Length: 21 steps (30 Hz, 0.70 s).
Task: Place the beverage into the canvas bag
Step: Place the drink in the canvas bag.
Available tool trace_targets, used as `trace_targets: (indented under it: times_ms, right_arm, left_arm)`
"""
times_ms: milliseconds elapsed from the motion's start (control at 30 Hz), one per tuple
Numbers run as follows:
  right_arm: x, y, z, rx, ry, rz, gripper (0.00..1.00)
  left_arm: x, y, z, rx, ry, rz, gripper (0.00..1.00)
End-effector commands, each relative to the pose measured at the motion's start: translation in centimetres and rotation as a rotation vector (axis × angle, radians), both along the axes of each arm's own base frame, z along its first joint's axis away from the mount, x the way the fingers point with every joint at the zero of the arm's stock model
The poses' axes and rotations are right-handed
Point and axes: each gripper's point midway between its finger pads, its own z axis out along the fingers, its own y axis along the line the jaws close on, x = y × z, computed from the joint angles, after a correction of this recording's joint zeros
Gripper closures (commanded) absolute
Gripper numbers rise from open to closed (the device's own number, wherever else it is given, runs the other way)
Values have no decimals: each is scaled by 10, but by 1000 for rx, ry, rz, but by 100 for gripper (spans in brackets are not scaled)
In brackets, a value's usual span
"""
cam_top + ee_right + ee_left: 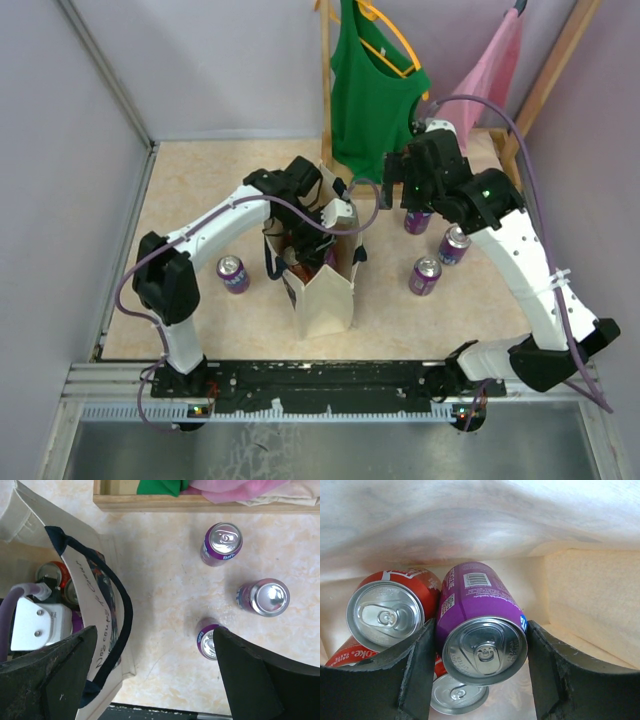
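- The purple beverage can [480, 625] is down inside the canvas bag [580, 590]. Its silver top faces my wrist camera, the tab is unopened, and a barcode shows on its side. I see no dents.
- My left gripper [481, 642] is clamped on it, with one finger pressed to each side just under the rim. I judge this keeps the can steady until it rests on something.
- Red cans [390, 607] sit just left of it and another can top [457, 695] shows lower down, so the bare bag floor lies to the right.
- The bag stands upright with its mouth open and a navy handle [122, 605] draped over its side.
- My right gripper [155, 645] hangs with its jaws wide apart and empty, over three purple cans [222, 542] right of the bag. I would guess it is placed for a later pick.
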Motion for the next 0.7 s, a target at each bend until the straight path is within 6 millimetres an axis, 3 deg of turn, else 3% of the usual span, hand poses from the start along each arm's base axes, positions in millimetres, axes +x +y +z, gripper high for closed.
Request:
trace_targets:
  times_ms: [0, 200, 433, 667]
  right_arm:
    - [4, -3, 17, 35, -65, 50, 1]
    - [7, -5, 15, 33, -59, 71, 1]
    - [5, -4, 11, 42, -47, 77, 1]
    - [2, -3, 8, 63, -43, 72, 1]
  left_arm:
    - [23, -13, 10, -25, -68, 74, 100]
    - [14, -17, 2, -5, -44, 86, 100]
    - [-1, -8, -6, 19, -26, 83, 100]
    - [-3, -2, -16, 39, -32, 101, 100]
